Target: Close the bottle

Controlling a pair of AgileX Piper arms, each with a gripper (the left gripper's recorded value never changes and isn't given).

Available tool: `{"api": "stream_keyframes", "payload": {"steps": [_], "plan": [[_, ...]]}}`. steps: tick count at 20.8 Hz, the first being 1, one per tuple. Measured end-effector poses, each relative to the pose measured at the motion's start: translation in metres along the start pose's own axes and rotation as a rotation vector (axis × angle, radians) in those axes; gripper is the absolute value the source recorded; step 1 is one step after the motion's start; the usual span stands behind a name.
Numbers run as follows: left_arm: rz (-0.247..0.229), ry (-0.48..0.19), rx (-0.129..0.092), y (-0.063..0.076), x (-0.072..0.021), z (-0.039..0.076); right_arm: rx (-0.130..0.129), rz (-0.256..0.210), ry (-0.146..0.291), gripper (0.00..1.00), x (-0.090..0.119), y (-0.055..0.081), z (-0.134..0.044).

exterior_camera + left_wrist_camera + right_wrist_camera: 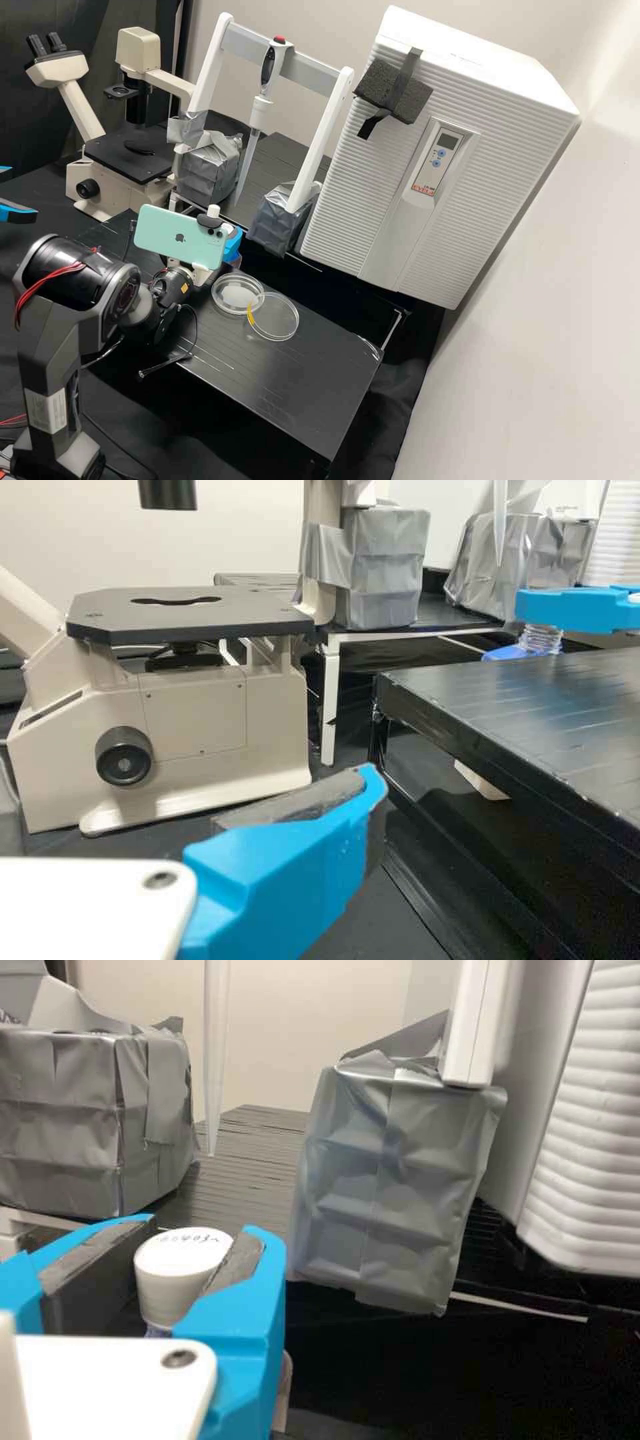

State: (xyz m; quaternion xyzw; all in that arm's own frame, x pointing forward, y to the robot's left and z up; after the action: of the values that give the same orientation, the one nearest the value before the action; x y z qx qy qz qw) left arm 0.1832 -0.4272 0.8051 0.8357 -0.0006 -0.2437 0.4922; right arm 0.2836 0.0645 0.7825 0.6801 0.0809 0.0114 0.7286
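your right gripper is clamped on the white cap. it holds the cap right over the clear bottle, a little to the right of the microscope. your left gripper sits low, left of the microscope. you cannot tell if it is apart or together.

Beside the ribbed, matt white plastic cabinet, the blocks are wrapped in creased grey tape with a dull sheen, the cap is smooth matt white plastic, and the petri dishes are clear, glossy plastic.
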Motion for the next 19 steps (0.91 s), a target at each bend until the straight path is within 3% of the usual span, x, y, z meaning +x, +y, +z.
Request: {"api": "stream_keyframes", "payload": {"steps": [17, 18, 19], "plan": [[0.005, -0.001, 0.007, 0.0011, -0.0005, 0.0008, 0.000, -0.002, -0.002, 0.00, 0.0008, 0.0003, -0.0003], [0.005, -0.001, 0.007, 0.0011, -0.0005, 0.0008, 0.000, -0.006, -0.005, 1.00, -0.0002, -0.0006, 0.0005], [0.005, -0.001, 0.007, 0.0011, -0.0005, 0.0008, 0.000, -0.009, -0.007, 1.00, -0.0010, -0.0013, 0.0012]]}}
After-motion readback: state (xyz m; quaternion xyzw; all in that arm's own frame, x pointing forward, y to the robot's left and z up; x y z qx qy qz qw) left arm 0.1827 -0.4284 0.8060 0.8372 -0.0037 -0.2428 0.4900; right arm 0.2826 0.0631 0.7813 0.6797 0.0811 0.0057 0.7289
